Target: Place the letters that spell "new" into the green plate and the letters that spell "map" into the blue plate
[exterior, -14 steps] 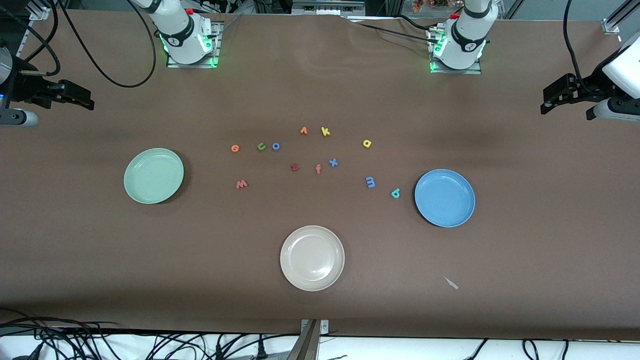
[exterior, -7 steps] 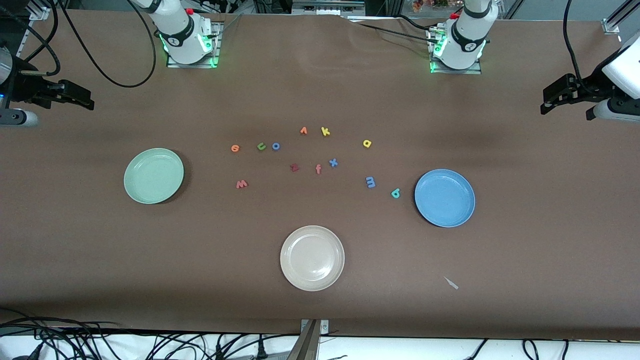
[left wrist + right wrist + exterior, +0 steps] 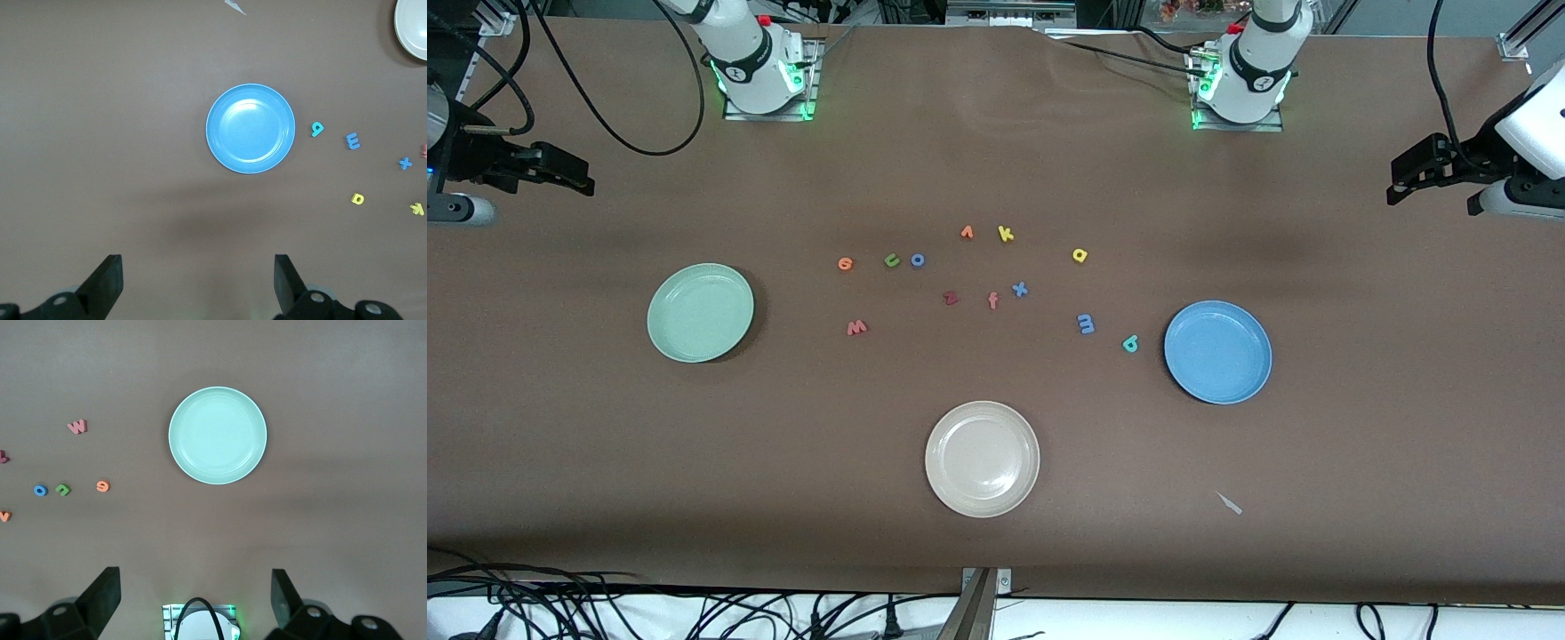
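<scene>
The green plate lies toward the right arm's end and the blue plate toward the left arm's end; both hold nothing. Between them on the table lie the orange e, green n and salmon w. Closer to the blue plate lie the blue m, yellow a and teal p. My right gripper hangs open high over the table's end past the green plate. Just as high past the blue plate, my left gripper is open too.
A beige plate lies nearest the front camera, midway along the table. Other letters sit among the task's: blue o, orange v, yellow k, blue x, salmon f, dark red z. A small pale scrap lies near the blue plate.
Both grippers have drifted only a hair and stay open. The letters and plates have not moved.
</scene>
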Available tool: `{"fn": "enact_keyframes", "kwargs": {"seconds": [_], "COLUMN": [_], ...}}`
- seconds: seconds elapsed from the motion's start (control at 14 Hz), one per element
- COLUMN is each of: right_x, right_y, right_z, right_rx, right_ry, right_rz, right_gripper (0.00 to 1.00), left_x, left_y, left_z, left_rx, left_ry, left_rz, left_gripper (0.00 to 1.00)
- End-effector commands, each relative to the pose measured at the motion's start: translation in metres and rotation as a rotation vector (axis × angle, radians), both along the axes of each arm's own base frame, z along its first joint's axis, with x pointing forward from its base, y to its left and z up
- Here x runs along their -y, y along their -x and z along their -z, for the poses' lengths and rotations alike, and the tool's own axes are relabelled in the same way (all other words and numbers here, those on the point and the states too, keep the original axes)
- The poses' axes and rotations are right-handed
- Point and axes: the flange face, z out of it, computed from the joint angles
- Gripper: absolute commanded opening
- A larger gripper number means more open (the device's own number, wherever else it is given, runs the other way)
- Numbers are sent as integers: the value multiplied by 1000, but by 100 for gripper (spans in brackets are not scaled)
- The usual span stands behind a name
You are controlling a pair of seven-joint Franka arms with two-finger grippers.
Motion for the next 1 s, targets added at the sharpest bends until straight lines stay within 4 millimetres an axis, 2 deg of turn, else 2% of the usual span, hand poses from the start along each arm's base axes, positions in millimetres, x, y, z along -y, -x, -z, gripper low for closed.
{"fn": "enact_keyframes", "kwargs": {"seconds": [0.0,0.29,0.36,0.5,0.64,0.71,0.86,0.93], "right_x": [-3,-13,-14,-14,-15,-15,-12,-14], "right_y": [1,-3,-3,-2,-3,-3,-2,-4], "right_z": [-8,-4,-5,-4,-4,-4,-2,5], "right_rx": [18,27,29,24,26,24,15,-6], "right_ry": [4,-2,-4,-4,-5,-6,-7,-5], "right_rz": [6,-9,-11,-11,-11,-12,-20,-39], "right_gripper": [100,100,100,100,100,100,100,100], "left_x": [1,4,9,21,28,50,86,101], "left_y": [-4,-4,-8,-26,-28,-29,-40,-50], "left_z": [-3,-3,9,51,52,60,92,99], "left_rx": [-11,-11,-35,-133,-141,-152,-195,-177], "left_ry": [-3,0,2,0,1,-2,1,2], "left_rz": [1,4,15,35,49,88,145,170], "left_gripper": [100,100,100,100,100,100,100,100]}}
